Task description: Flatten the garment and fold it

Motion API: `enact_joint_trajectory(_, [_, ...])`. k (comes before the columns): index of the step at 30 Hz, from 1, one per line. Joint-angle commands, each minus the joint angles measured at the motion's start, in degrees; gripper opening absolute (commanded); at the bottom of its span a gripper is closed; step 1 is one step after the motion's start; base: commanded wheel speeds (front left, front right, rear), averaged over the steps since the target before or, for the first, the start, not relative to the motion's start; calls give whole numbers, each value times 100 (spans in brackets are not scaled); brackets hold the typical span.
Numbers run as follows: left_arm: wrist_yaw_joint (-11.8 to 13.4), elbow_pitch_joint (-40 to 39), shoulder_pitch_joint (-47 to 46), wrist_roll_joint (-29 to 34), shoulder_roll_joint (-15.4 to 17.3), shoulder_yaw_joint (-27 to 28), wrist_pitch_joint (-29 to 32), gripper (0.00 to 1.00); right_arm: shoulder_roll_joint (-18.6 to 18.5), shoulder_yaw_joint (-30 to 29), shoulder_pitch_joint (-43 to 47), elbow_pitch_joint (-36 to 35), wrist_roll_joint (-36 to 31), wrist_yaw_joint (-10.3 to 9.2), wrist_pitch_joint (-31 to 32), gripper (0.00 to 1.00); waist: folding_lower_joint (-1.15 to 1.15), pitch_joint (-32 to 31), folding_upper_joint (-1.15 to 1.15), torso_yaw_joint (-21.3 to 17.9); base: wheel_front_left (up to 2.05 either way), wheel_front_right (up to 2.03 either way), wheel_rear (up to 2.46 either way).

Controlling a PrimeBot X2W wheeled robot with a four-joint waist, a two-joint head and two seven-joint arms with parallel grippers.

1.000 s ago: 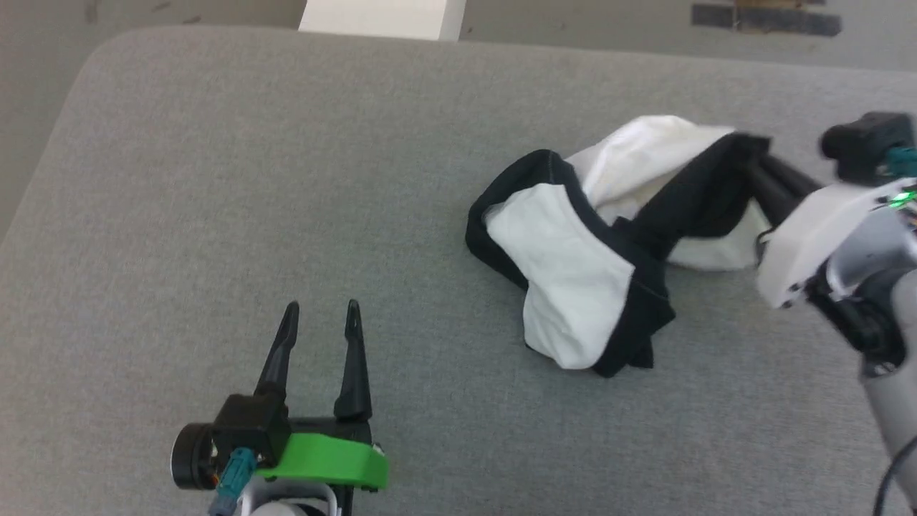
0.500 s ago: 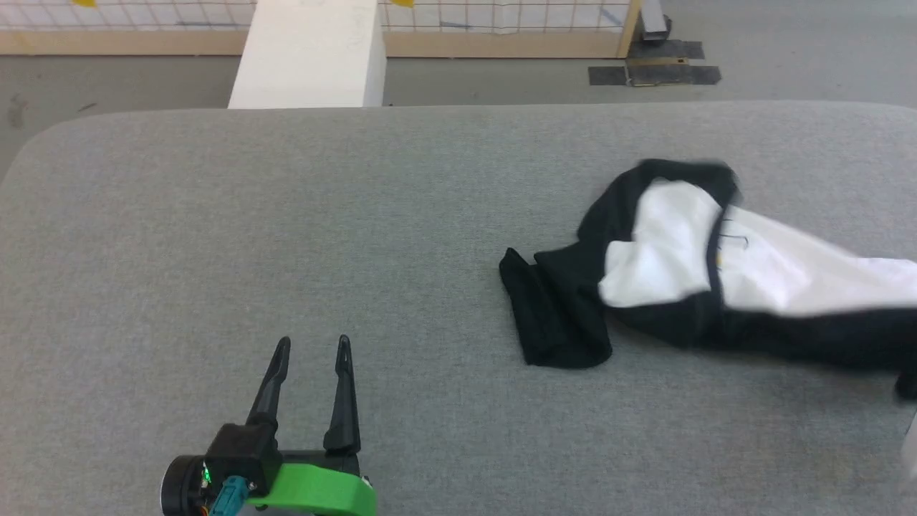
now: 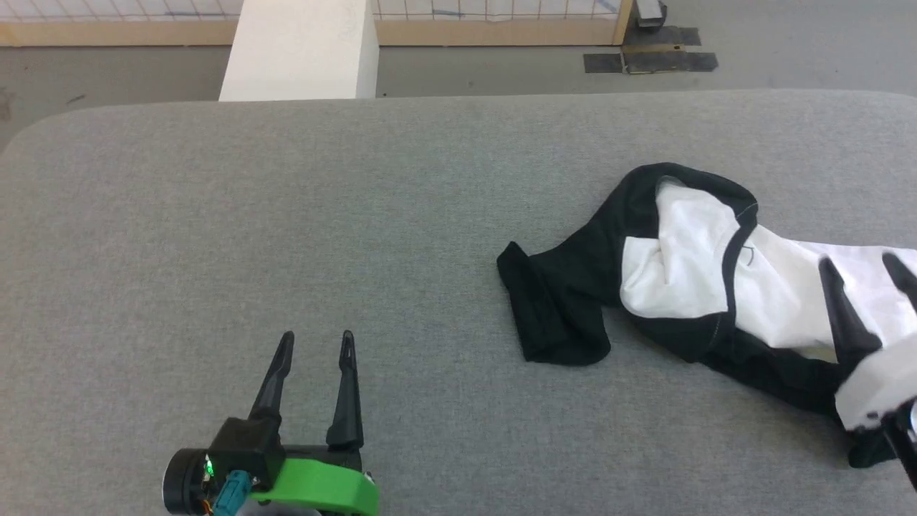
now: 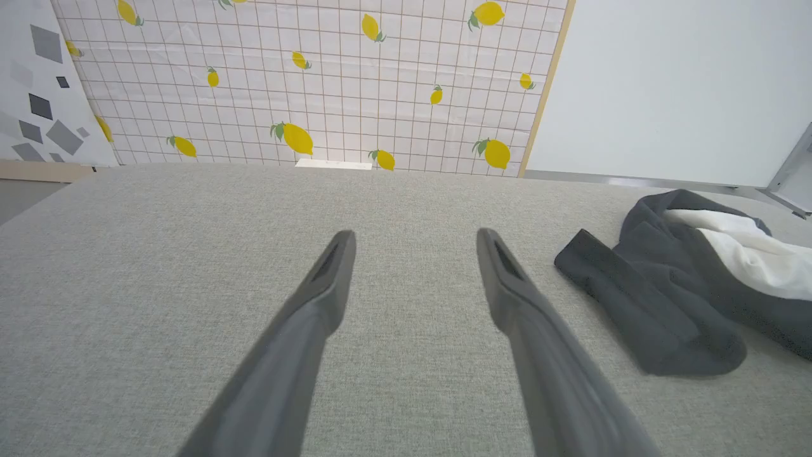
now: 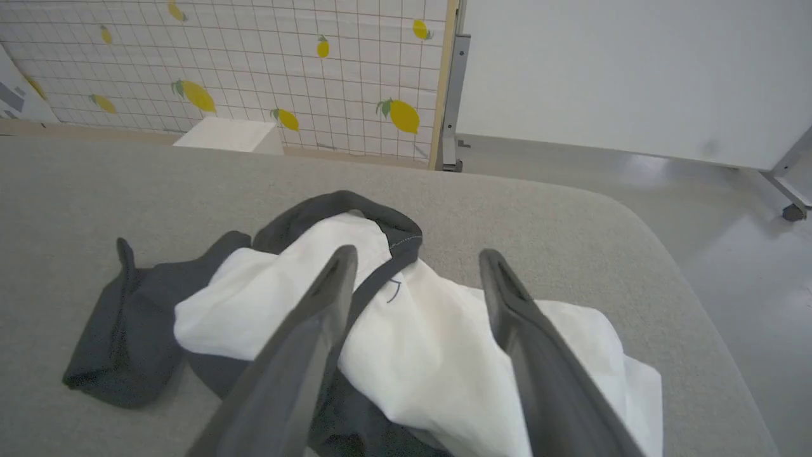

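our right gripper [image 3: 856,259] [image 5: 417,252] stands with its jaws wide apart and nothing pinched between them, low at the right edge of the head view. its fingers point over the white body of the shirt [image 3: 688,279]. in the right wrist view they frame white cloth and a bend of the black neckband [image 5: 399,231]. they hover well above the cloth.

the shirt lies crumpled on the right half of the grey table [image 3: 286,215], its white body bunched, with black cloth running along its near side. one black sleeve [image 3: 555,315] reaches out to the left and lies flat on the table.

our left gripper [image 3: 317,334] [image 4: 415,233] is at the lower left, jaws spread and empty, over bare table and well apart from the shirt. the sleeve end is off to its right in the left wrist view.

past the far table edge we see a white block [image 3: 301,50], grey floor and a wall with lemon print [image 4: 317,82].
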Motion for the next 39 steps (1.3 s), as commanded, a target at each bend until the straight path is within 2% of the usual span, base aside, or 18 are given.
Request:
enact_joint_trajectory(1, [13, -9, -121, 11, -28, -11, -4, 100, -54, 103, -158, -98, 69, -9, 101, 100, 0, 61, 0, 87, 0, 0, 0])
enact_joint_trajectory(9, [18, 58, -225, -24, -94, -61, -45, 100, -41, 629, -204, 155, 332, -9, 1280, 100, 0, 324, 0, 448, 0, 0, 0])
enact_joint_trajectory(18, [0, 105, -373, -15, -138, -97, -73, 100, 167, 419, -272, 875, -54, -9, 1345, 100, 0, 559, 0, 730, 0, 0, 0])
enact_joint_trajectory(19, [4, 109, -388, -12, -142, -95, -75, 100, 223, 379, -308, 940, -76, -9, 1314, 95, 0, 573, 0, 740, 0, 0, 0])
enact_joint_trajectory(20, [6, 113, -400, -8, -146, -94, -76, 100, 264, 368, -345, 988, -100, -9, 1286, 47, 0, 583, 0, 745, 0, 0, 0])
enact_joint_trajectory(21, [9, 118, -408, -5, -148, -93, -77, 100, 295, 373, -382, 1006, -99, -9, 1241, 16, 0, 588, 0, 746, 0, 0, 0])
enact_joint_trajectory(22, [13, 124, -414, -2, -151, -92, -78, 100, 329, 361, -426, 1013, -92, -9, 1175, 0, 0, 587, 0, 745, 0, 0, 0])
enact_joint_trajectory(27, [25, 180, -396, -7, -158, -70, -82, 100, 294, 511, -749, 889, -111, -9, 782, 0, 0, 423, 0, 674, 0, 0, 0])
enact_joint_trajectory(31, [18, 204, -357, -19, -136, -37, -84, 100, 157, 996, -1106, 512, -9, -9, 659, 0, 0, 227, 0, 591, 0, 0, 0])
enact_joint_trajectory(35, [-3, 215, -324, -36, -128, -37, -85, 100, 103, 1841, -1346, 101, 243, -9, 734, 0, 0, 101, 0, 560, 0, 0, 0])
enact_joint_trajectory(39, [-15, 218, -287, -48, -128, -51, -85, 100, 174, 3017, -1342, -77, 565, -9, 839, 0, 0, 61, 0, 574, 0, 0, 0])
